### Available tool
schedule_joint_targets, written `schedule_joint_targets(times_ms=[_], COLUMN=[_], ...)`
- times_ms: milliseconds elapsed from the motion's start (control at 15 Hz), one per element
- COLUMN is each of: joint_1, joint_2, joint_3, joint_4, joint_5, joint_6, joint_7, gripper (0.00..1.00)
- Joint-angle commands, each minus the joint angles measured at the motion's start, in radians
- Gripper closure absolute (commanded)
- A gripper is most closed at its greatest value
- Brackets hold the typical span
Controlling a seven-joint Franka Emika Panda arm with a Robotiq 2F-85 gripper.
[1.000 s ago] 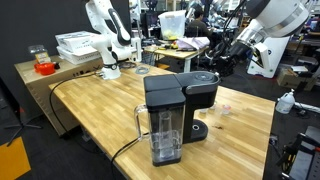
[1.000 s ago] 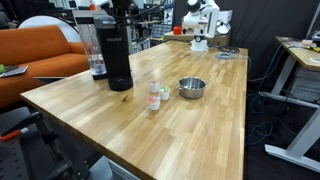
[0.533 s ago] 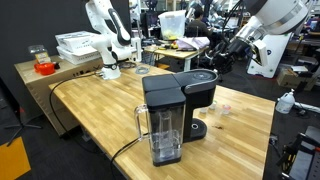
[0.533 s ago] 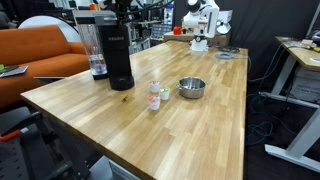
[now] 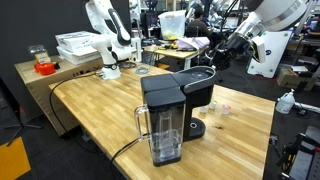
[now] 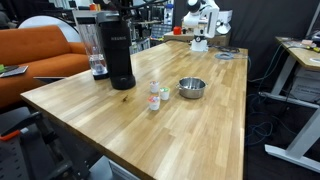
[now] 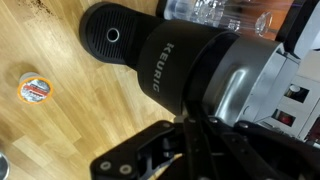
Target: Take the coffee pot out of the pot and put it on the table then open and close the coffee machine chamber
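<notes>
Lid starting up, machine staying put.
The gripper (image 7: 197, 128) sits at the lid (image 5: 200, 80), shut. The lid has tilted up slightly: opening begun.

Higher now

One coffee machine (image 5: 175, 110), one table (image 5: 90, 110). In an exterior view: one metal bowl (image 6: 191, 88) and three small items (image 6: 157, 97) (too small to identify). The wrist view shows one orange-lidded pod (image 7: 35, 89).
</notes>
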Motion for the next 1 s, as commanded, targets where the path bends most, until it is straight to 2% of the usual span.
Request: schedule_joint_targets(times_ms=[0,933], joint_1=[-0.001,0.011], joint_2=[-0.007,-0.008], joint_3=[0.01,0.031], joint_4=[0.021,0.088], joint_5=[-0.002,-0.057], joint_6=[-0.042,-0.052], joint_7=[-0.005,0.003], gripper=[1.0,1.0])
